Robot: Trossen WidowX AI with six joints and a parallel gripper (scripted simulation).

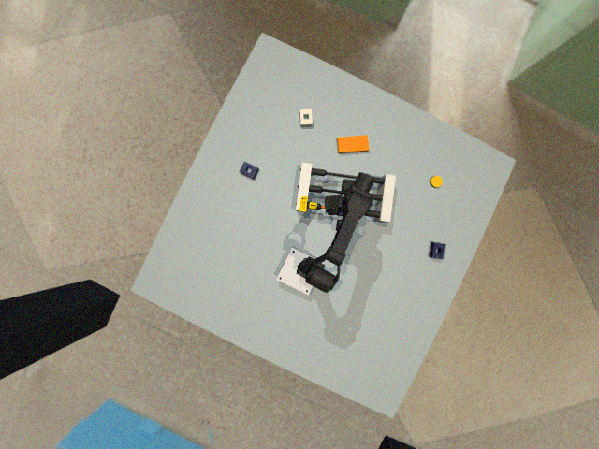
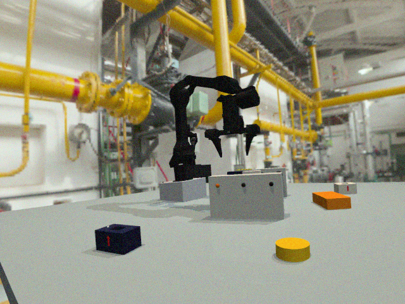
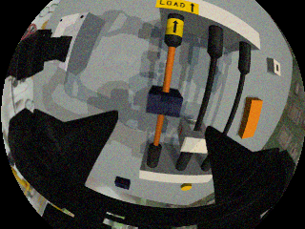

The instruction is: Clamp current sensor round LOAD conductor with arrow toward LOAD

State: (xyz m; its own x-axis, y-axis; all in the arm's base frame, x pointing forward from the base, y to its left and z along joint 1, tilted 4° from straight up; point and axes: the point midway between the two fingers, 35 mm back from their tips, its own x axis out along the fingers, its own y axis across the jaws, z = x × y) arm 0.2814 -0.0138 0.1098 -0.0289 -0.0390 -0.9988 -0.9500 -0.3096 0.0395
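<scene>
Black arm above white-ended rack
An orange block (image 1: 353,144) and a yellow disc (image 1: 436,181) lie apart on the pale counter (image 1: 217,232).
</scene>
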